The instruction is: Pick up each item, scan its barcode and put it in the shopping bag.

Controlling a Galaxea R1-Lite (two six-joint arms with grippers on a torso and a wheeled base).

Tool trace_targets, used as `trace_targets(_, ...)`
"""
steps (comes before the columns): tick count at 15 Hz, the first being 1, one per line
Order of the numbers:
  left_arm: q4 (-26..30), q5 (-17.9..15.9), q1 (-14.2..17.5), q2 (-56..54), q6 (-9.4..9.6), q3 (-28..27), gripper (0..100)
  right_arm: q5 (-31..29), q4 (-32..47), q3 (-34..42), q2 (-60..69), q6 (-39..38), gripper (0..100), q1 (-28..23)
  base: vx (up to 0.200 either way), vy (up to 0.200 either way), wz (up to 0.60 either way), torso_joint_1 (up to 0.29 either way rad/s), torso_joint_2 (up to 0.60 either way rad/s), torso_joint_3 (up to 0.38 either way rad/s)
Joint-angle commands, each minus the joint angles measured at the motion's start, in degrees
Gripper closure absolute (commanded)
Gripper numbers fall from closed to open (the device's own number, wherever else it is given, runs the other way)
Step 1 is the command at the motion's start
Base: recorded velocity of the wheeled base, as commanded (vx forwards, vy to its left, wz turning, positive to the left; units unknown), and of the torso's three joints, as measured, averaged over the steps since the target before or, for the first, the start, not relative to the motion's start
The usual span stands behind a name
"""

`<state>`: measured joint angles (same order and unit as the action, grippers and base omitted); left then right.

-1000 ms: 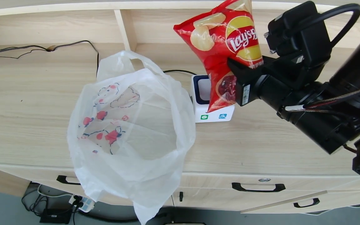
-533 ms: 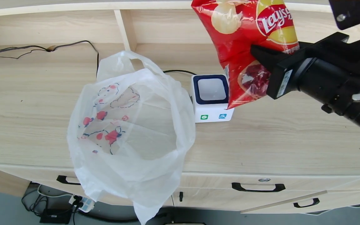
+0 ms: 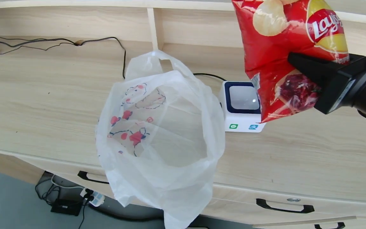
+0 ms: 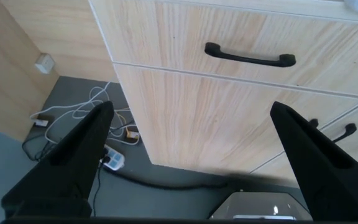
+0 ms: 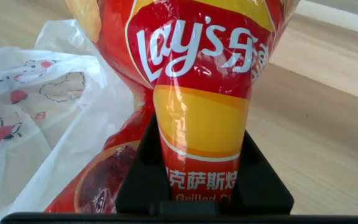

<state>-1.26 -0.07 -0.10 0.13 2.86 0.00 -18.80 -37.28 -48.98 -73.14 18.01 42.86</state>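
The left end effector (image 4: 191,112) hung with its fingers spread wide, facing the drawer fronts (image 4: 229,130) below the table (image 3: 43,95). On the table stood the white shopping bag (image 3: 160,143), its mouth open and its side draped over the front edge. Just to its right sat the barcode scanner (image 3: 241,105). The red chip bag (image 3: 275,57) was held upright in the air, overlapping the scanner's right edge and clamped in the right end effector (image 3: 300,65).

Bright, even light falls on the counter (image 3: 43,95), with soft shadows. A small glare spot sits on the scanner (image 3: 241,99) window, and the chip bag (image 3: 278,54) glints. Straight edges bow near the head view's borders. The left hand (image 4: 191,106) shows as a dark silhouette.
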Motion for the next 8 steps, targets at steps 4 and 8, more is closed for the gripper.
trace_targets(4,0.0,0.0,0.0,0.0,-0.05,0.0,0,-0.5,0.1,4.2,4.4,-1.4,100,-1.7,0.000,0.000,0.60,-0.004,0.00,0.005)
trace_targets(8,0.0,0.0,0.0,0.0,-0.05,0.0,0,0.0,0.3,0.8,1.0,-2.1,100,-1.6,0.000,0.000,0.60,0.000,0.00,0.006)
